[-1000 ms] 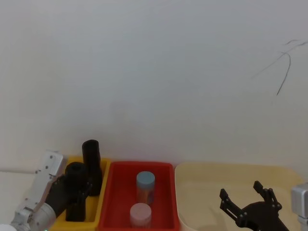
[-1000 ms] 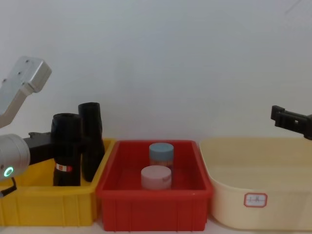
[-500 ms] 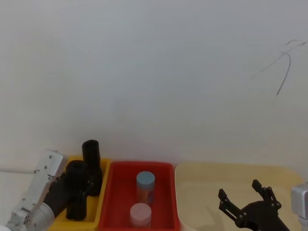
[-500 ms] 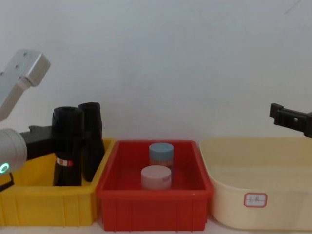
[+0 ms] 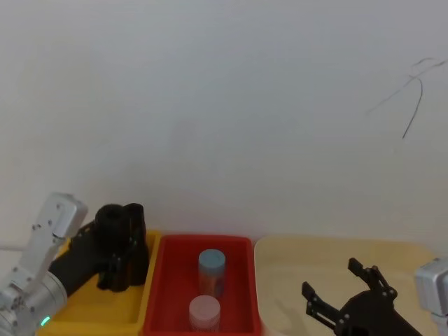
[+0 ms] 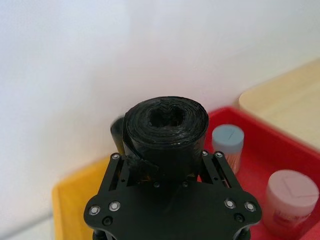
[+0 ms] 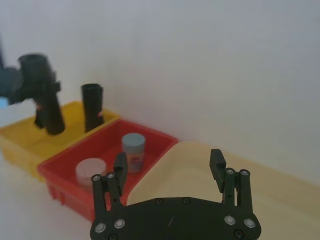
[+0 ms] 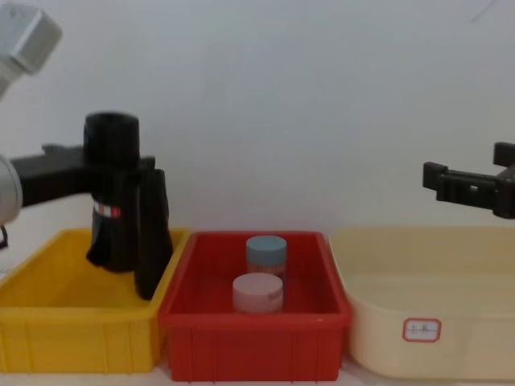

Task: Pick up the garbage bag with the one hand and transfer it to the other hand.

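Looks past the pickup. Grips the garbage bag [image 8: 111,141] upright between the closed fingers of the left tool [image 6: 167,160], apparently lifted off the floor of the yellow bin [image 8: 72,334] beneath, just beside the slimmer roll [image 8: 153,233]. Holds nothing in the right tool [image 7: 168,159], spread wide and well apart from the left tool. Leaves the carry across and the handover yet to do.
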`<state>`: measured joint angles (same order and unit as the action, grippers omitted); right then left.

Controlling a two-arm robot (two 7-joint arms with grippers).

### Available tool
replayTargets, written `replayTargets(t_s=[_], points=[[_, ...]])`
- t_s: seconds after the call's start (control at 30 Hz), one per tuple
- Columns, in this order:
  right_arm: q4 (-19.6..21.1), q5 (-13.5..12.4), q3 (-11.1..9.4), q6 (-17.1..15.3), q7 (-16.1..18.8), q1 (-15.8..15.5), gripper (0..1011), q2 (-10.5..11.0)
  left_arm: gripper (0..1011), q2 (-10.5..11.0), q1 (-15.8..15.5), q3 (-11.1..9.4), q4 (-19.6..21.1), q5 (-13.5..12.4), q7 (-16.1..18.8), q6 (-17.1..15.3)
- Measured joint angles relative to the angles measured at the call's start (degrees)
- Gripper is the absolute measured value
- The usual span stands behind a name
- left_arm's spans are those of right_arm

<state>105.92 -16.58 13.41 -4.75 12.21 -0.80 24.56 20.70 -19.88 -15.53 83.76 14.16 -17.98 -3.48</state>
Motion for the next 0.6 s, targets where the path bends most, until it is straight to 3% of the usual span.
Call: replayTargets(t_s=[0.3, 0.6], points=[[3.85, 0.0, -0.06, -2.75, 4.47, -0.33, 1000, 4.24, 499, 2.63, -0.65, 0.75, 3.79, 2.32, -4.92, 1.72], [6.31, 0.72, -0.76, -3.65, 6.48, -1.31, 1000, 6.8, 499, 4.68, -1.82, 0.53, 6.1, 6.27, -11.14, 1.22]])
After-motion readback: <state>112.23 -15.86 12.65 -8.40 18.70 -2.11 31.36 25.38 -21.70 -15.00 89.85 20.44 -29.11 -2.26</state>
